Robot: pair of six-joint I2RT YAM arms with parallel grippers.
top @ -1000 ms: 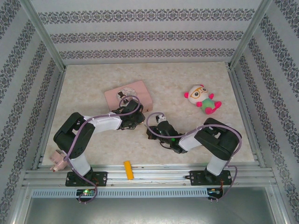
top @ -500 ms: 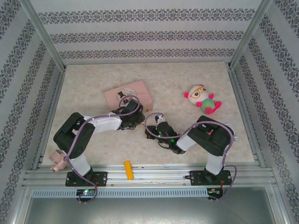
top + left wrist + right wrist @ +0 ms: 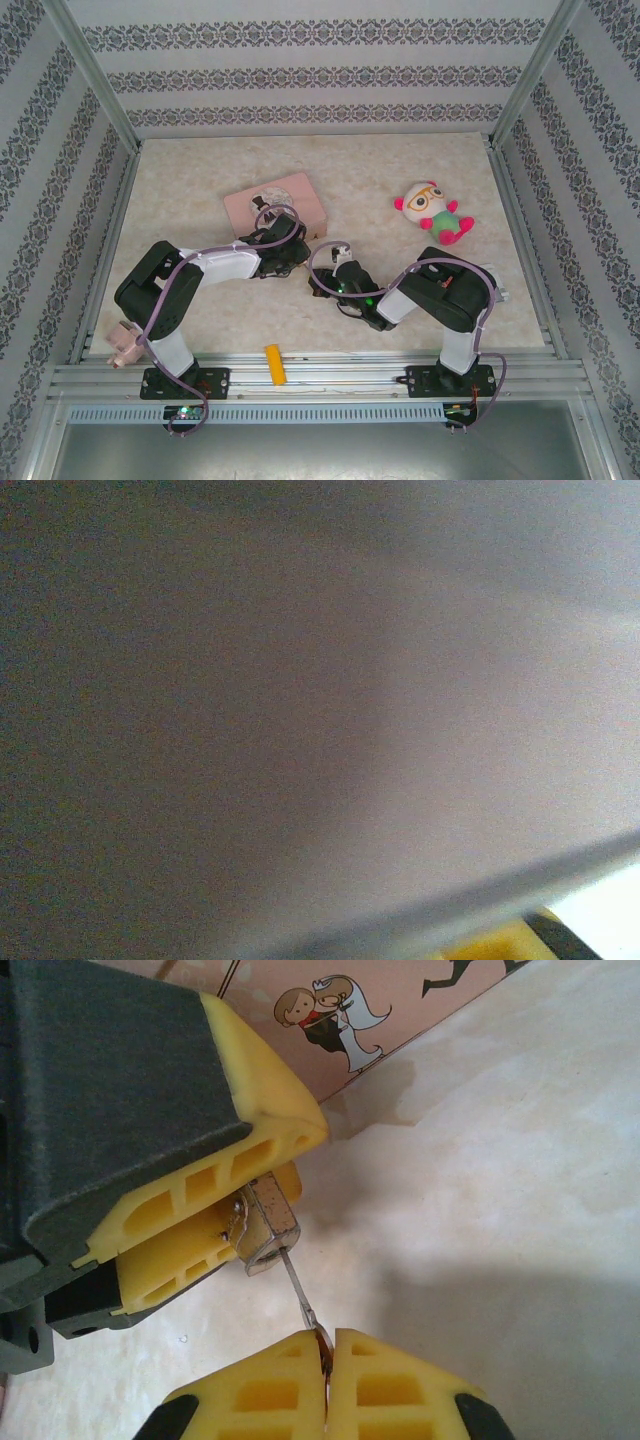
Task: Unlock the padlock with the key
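The left gripper (image 3: 290,1170) is clamped on the padlock (image 3: 265,1225), which sits pinched between its yellow fingers just above the table (image 3: 500,1210), right beside the pink tin (image 3: 400,1000). The right gripper (image 3: 328,1345) has its jaws squeezed together on the key (image 3: 298,1295), with only a thin sliver poking out. The key's tip meets the bottom face of the padlock at the keyhole, but how deep it goes is hard to tell. The left wrist view is just blur.
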